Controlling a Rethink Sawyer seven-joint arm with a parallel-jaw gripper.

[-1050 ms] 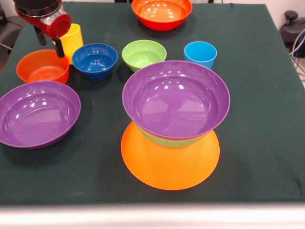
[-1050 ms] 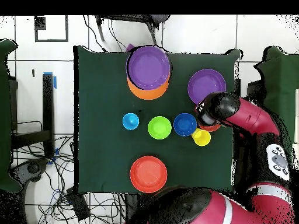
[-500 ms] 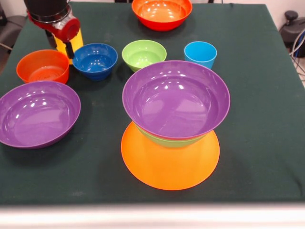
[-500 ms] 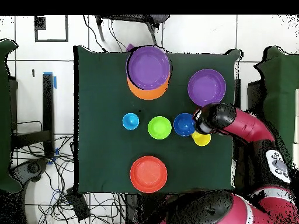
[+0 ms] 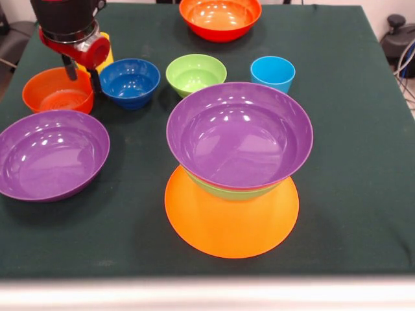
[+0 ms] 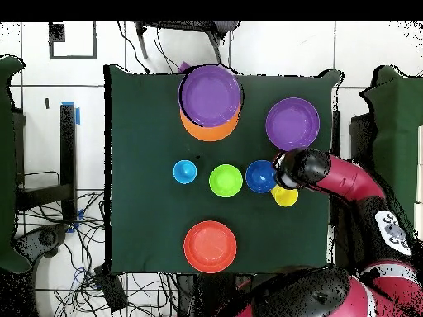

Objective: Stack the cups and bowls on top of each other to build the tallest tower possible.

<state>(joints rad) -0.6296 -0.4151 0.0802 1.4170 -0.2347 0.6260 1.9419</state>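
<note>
- Dark green cloth (image 5: pixel 363 194) covers the table, with everything laid out on it in the front view.
- At about nine o'clock sits a large glossy purple plastic bowl (image 5: pixel 52 154), upright and empty.
- Just beyond it, towards ten o'clock, a small red-orange plastic bowl (image 5: pixel 57 91) rests below the gripper (image 5: pixel 79 74).
- That red and black gripper hangs over the small red-orange bowl's right rim, with the yellow plastic tumbler (image 5: pixel 104 57) mostly hidden behind it; whether its fingers are wide, narrow or holding anything cannot be told.
- A small dark blue bowl (image 5: pixel 129 82) stands just right of the tumbler.
- A small green bowl (image 5: pixel 196 74) follows, near eleven o'clock.
- At twelve o'clock, by the far edge, is a wide red-orange bowl (image 5: pixel 220 17).
- The tower (image 5: pixel 237 168) stands at centre: a flat orange plate (image 5: pixel 227 227) carrying a green bowl's rim (image 5: pixel 227 192) and a purple bowl (image 5: pixel 240 135).
- A light blue plastic tumbler (image 5: pixel 273 72) stands upright at one o'clock.
</note>
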